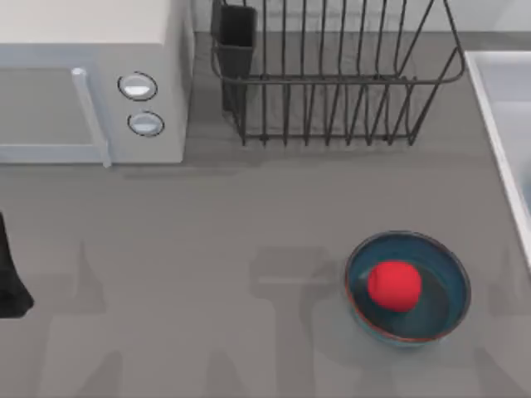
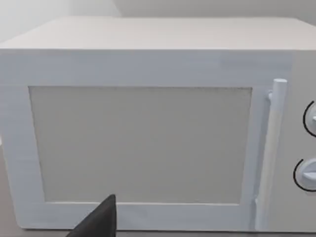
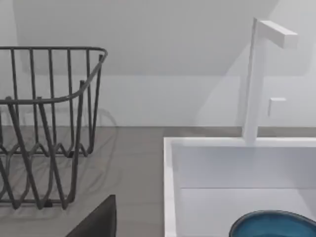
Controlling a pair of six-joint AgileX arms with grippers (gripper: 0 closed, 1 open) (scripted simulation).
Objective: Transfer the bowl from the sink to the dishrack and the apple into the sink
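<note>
The left arm (image 1: 10,278) sits parked at the top view's left edge as a dark shape, and whether either gripper's fingers are apart or together cannot be told. In that top view the apple (image 1: 393,285) rests inside a teal-blue bowl (image 1: 445,298) on the grey table (image 1: 207,249), toward the right and near the front — not in the sink (image 1: 498,124), whose pale rim runs along the right edge. The dishrack (image 1: 340,79) stands at the back, its black cutlery cup (image 1: 236,37) at the corner nearest the white microwave (image 1: 91,83), which fills the back left. In the left wrist view the microwave's door and upright handle (image 2: 269,158) face the camera, with a dark finger tip (image 2: 98,222) in front of it. In the right wrist view a like dark tip (image 3: 98,221) shows, the dishrack beside the sink, a white faucet (image 3: 256,74) rising behind the basin — and a second bowl (image 3: 274,224) lying inside the sink.
</note>
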